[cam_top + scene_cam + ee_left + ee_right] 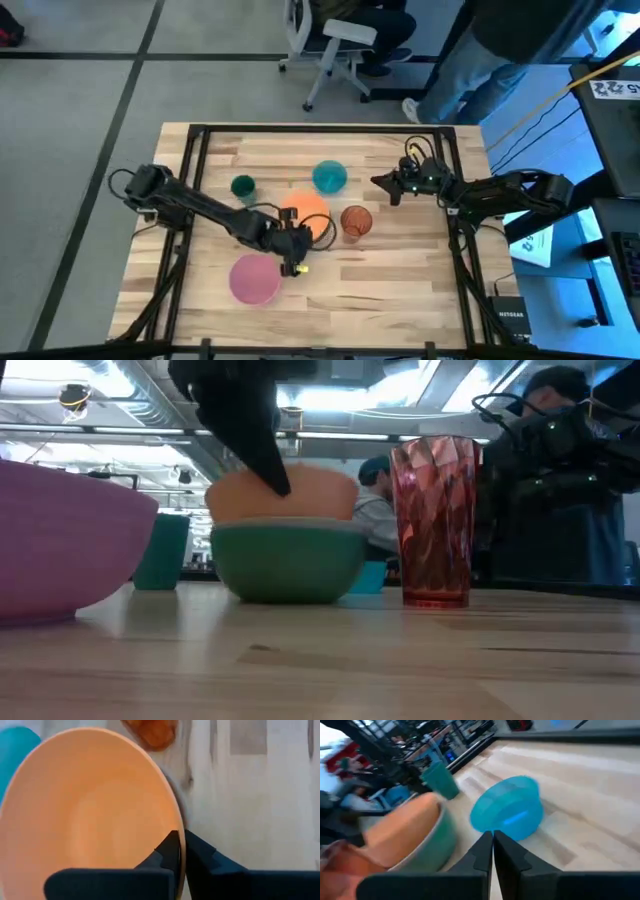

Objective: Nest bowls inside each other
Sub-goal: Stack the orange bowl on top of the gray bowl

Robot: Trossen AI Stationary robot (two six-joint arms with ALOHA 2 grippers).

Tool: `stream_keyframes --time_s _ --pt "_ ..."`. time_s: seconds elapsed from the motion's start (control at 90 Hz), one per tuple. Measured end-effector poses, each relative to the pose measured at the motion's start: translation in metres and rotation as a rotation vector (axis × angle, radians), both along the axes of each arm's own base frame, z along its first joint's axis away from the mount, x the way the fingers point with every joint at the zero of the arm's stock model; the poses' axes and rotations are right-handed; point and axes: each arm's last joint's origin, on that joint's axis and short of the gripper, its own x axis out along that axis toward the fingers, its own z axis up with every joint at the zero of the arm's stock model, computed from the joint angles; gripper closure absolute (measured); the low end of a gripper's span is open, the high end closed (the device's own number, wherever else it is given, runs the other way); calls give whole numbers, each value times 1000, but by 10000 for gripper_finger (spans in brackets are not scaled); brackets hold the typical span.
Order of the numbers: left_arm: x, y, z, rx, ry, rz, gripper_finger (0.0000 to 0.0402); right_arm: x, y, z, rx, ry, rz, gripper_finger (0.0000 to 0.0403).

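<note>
the left gripper has its jaws clamped on the rim of the orange bowl, which sits tilted inside the green bowl at mid-desk. the pink bowl lies near. the right gripper, jaws together, hangs beside the blue bowl. the reddish-brown cup and the teal cup stand apart.
</note>
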Motion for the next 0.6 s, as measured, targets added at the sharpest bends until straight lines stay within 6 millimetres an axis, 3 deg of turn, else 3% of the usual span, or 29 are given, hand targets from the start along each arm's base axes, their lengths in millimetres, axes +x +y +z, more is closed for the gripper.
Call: stream_keyframes --time_s 0.2,0.4,0.6 --pt "3 -3 -9 -54 8 70 393 7 15 0 6 1 70 403" --pt "5 -2 -5 -85 -10 113 349 13 28 0 -18 12 82 403" --pt "7 7 0 -84 13 152 303 13 27 -1 -80 35 21 403"
